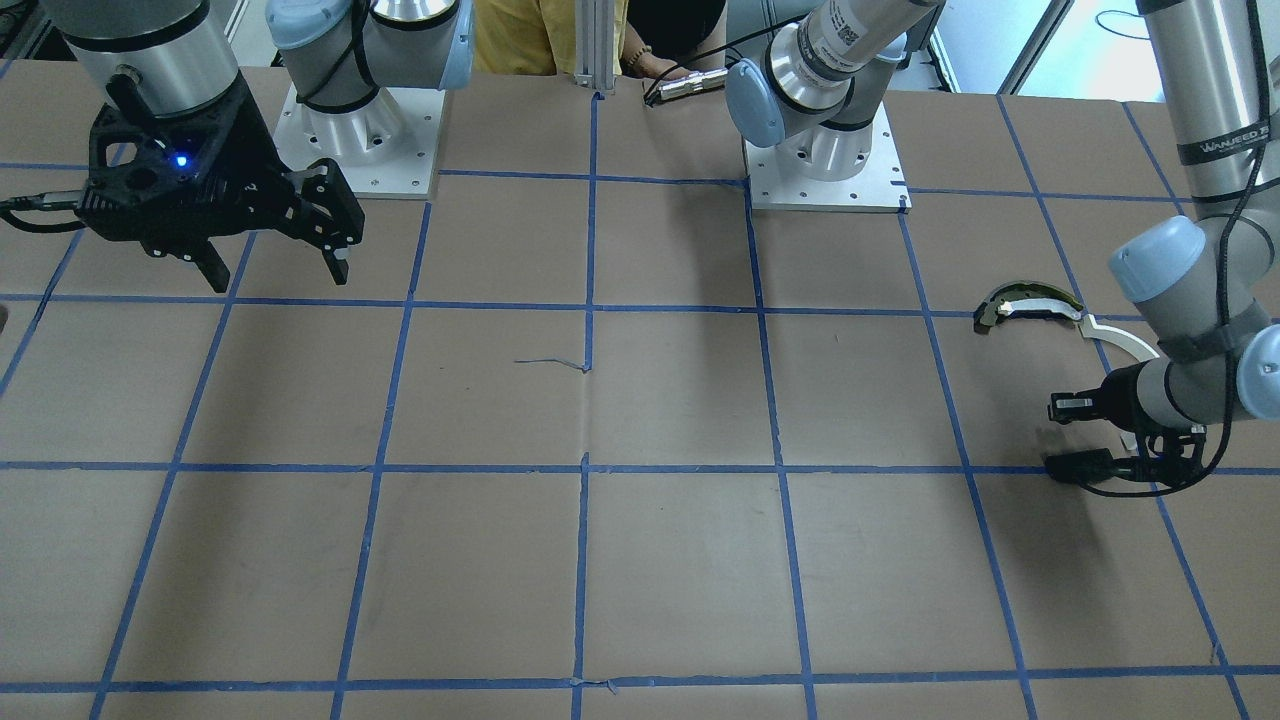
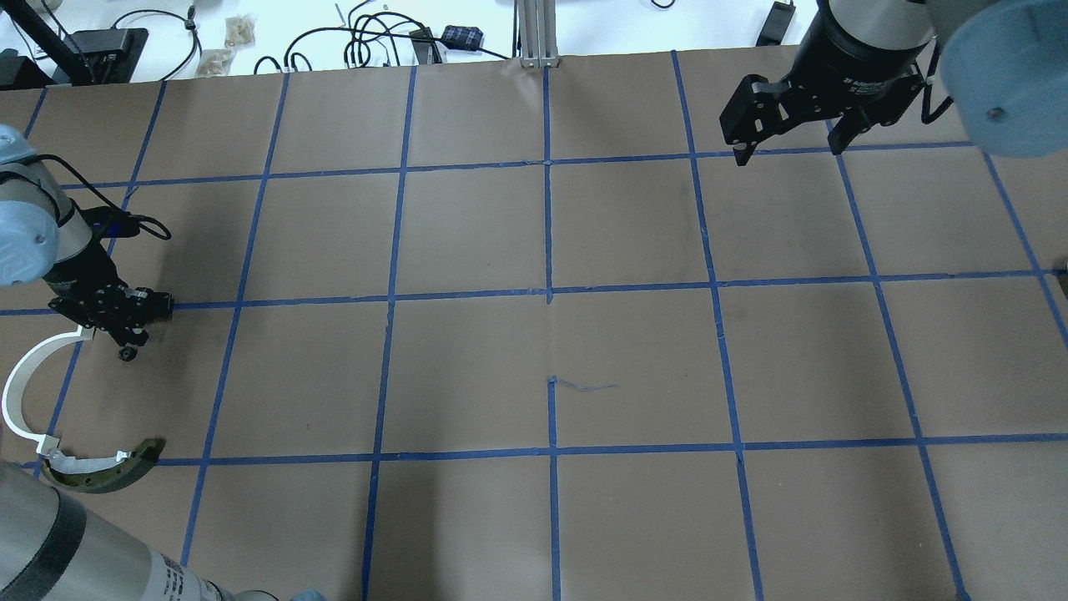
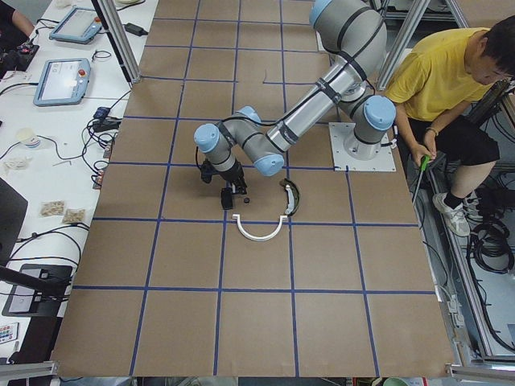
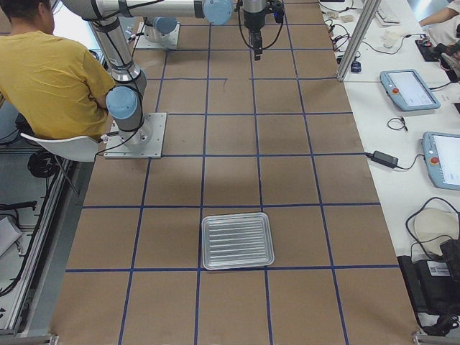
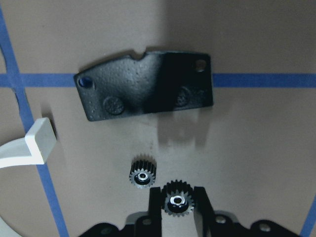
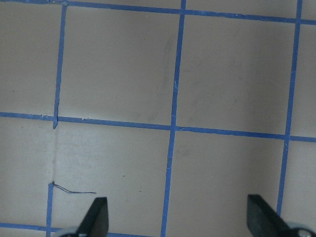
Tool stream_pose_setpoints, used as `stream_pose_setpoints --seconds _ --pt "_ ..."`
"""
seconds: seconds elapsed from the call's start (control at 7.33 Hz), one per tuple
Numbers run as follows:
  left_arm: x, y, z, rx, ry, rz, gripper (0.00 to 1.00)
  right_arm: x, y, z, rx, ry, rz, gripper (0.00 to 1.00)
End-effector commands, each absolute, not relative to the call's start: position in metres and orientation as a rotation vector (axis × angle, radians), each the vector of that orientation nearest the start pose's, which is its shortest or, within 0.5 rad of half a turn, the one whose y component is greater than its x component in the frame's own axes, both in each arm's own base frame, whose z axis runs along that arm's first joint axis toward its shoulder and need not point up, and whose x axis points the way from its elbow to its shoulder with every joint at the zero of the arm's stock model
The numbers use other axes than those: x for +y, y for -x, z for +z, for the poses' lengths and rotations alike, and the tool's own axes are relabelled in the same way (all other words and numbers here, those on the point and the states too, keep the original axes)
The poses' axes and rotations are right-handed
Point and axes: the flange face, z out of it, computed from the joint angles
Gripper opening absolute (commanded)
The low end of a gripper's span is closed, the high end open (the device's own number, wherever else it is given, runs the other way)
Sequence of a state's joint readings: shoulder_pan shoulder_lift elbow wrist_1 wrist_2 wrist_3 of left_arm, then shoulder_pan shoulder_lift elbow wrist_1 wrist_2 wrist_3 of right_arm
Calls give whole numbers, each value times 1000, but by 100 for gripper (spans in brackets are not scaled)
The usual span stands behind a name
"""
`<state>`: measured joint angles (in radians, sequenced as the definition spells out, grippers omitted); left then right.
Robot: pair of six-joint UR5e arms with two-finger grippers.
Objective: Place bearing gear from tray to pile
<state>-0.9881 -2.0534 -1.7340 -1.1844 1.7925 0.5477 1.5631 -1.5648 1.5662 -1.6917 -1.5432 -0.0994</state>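
My left gripper [image 5: 177,193] is low over the pile, its fingers closed around a small black bearing gear [image 5: 177,201]. A second black gear [image 5: 142,175] lies on the table just beside it. The flat black plate [image 5: 145,86] lies beyond them, and the end of the white arc strip [image 5: 30,146] is at the left. In the overhead view the left gripper [image 2: 125,332] is above the white arc [image 2: 18,380] and the dark olive curved piece [image 2: 108,472]. My right gripper [image 2: 784,138] is open and empty, high over the far right. The silver tray [image 4: 237,241] is empty.
A person in a yellow shirt [image 3: 438,72] sits behind the robot bases. Cables, tablets and small bags lie on the white bench [image 2: 250,33] past the table's far edge. Blue tape lines [image 2: 549,292] grid the brown table.
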Motion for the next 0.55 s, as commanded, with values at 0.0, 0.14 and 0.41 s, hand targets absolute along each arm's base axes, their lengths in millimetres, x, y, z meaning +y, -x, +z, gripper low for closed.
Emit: stream_pose_setpoints --seconds 0.0,0.14,0.41 --pt "-548 -228 176 3050 1 526 0 -507 -132 500 3111 146 -189 100" --pt "-548 -228 175 3051 1 530 0 -507 -132 500 3111 146 -189 100" --pt "-546 -227 179 3045 8 538 0 -507 -132 499 3111 146 -186 100"
